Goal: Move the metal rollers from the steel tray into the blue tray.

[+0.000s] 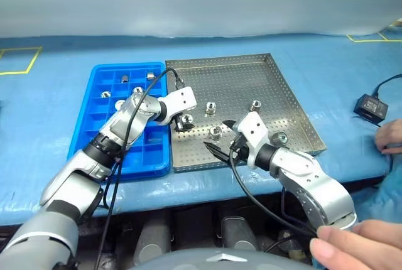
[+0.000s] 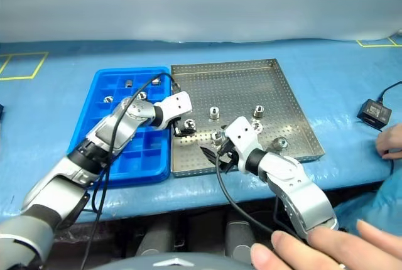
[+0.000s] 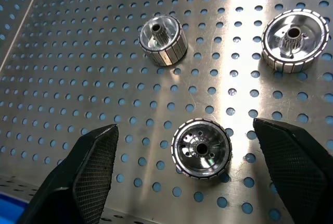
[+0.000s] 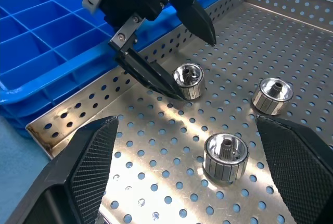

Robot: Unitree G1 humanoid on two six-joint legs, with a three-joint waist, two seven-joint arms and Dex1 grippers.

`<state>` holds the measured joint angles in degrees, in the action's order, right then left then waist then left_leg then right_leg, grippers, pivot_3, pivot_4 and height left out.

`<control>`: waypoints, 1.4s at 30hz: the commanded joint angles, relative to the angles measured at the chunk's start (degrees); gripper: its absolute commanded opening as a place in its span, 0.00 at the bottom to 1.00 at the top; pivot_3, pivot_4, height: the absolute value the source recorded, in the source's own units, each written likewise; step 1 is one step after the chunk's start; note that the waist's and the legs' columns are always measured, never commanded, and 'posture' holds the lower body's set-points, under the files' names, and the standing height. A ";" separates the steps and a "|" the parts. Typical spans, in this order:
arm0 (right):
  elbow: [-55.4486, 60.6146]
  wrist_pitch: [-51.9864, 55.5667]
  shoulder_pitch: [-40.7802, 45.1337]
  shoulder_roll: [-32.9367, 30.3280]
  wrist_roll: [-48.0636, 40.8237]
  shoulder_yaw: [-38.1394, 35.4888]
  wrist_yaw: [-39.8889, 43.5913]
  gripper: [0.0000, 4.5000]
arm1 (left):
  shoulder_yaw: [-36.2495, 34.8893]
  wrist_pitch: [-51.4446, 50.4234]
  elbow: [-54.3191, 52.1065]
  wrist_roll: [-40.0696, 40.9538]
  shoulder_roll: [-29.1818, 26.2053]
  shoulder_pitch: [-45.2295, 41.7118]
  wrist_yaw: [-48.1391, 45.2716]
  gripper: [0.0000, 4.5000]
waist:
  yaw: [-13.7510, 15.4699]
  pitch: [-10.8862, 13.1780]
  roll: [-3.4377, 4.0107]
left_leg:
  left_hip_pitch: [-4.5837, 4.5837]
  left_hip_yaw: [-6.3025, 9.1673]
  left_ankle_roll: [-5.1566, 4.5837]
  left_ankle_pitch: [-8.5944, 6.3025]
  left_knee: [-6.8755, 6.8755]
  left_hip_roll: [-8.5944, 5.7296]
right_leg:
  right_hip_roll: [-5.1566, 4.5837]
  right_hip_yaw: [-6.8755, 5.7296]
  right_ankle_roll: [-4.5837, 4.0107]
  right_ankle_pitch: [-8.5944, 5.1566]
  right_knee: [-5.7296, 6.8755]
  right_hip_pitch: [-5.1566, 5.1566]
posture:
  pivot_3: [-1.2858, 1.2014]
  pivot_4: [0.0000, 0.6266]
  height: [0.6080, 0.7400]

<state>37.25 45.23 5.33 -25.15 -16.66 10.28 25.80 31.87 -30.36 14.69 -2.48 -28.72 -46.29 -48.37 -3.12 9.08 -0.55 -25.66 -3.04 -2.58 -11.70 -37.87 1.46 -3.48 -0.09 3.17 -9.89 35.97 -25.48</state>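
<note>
One roller (image 3: 201, 148) sits between the spread fingers of the left gripper (image 4: 174, 60). Centre and lower before closing; the right gripper (image 1: 221, 137) hangs open too

Blue tray (image 1: 94, 133) lies left of steel tray (image 1: 289, 103), seemingly touching.

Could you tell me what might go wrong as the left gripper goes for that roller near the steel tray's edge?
The left gripper is open astride a metal roller; neither finger is touching it yet, so closing unevenly could push it away. The right gripper waits open close by, so the arms could collide. A black cable drapes over the blue tray and may snag.
</note>
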 commanded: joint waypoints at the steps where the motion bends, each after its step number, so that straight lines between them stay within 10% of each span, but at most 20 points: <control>1: 2.82 -1.41 -0.20 0.60 0.07 -0.75 -1.07 0.99 | 1.07 1.89 3.84 -3.81 0.58 -1.47 -1.11 1.00 | -0.37 0.00 0.00 | 0.00 0.00 0.00 0.00 -0.02 0.01 | -0.01 0.00 0.00 0.00 0.01 0.00 | 0.44 0.24 1.00; 5: 2.54 -1.55 -0.21 0.97 0.37 -0.73 -1.75 0.99 | 1.18 2.28 6.35 -6.41 1.44 -1.61 -1.38 1.00 | -1.23 -0.01 0.01 | 0.01 -0.02 -0.01 0.00 -0.05 0.07 | -0.02 0.03 0.01 0.01 0.03 0.00 | 0.44 0.24 1.00; 20: -0.16 -1.32 2.81 1.56 1.10 0.92 -2.24 1.00 | -2.47 1.17 4.18 -8.15 1.80 0.63 -2.62 0.32 | -2.19 -0.02 0.04 | 0.11 -0.09 -0.01 0.00 -0.04 0.13 | 0.03 0.13 0.02 0.01 0.15 -0.01 | 0.46 0.24 1.00; 42: -4.21 -1.55 6.04 2.63 2.79 3.56 -1.86 1.00 | -7.63 -0.24 -0.07 -6.38 1.02 2.00 -3.41 0.32 | -1.34 -0.02 0.04 | 0.12 -0.20 -0.05 -0.01 -0.21 0.05 | 0.00 0.33 0.14 0.09 0.27 -0.03 | 0.47 0.24 1.00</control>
<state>31.99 44.94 10.73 -22.69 -13.89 14.25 23.82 24.86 -30.98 16.39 -8.43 -26.91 -44.31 -51.30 -4.47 9.06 -0.51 -25.54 -3.25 -2.63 -11.71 -38.09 1.51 -3.48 0.25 3.31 -9.80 36.24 -25.50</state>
